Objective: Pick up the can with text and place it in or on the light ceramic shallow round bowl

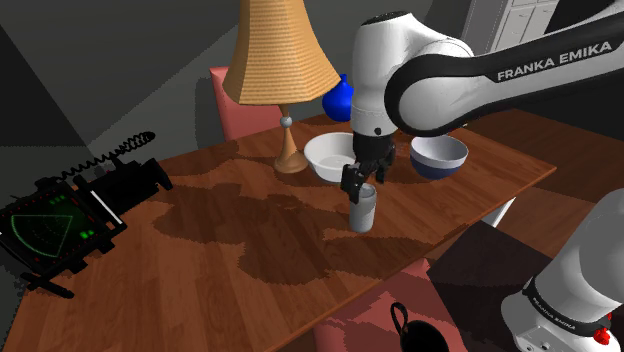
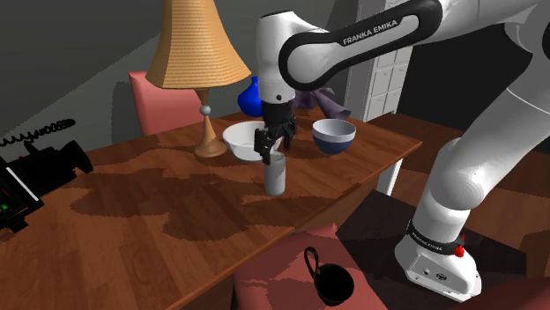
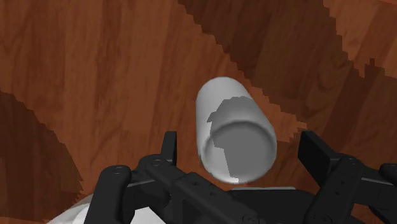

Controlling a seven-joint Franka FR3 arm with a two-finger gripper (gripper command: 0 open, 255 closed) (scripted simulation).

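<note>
A plain pale grey can stands upright on the wooden table; I can make out no text on it. My gripper hangs straight down over the can, open. In the wrist view the can rises between the two black fingers of the gripper, which stand apart from its sides. The light shallow round bowl sits just behind the can, close to the lamp's foot.
A deeper blue-and-white bowl stands beside the light one. A table lamp, a blue vase and a black device share the table. Red chairs stand behind and in front, the near one holding a black mug.
</note>
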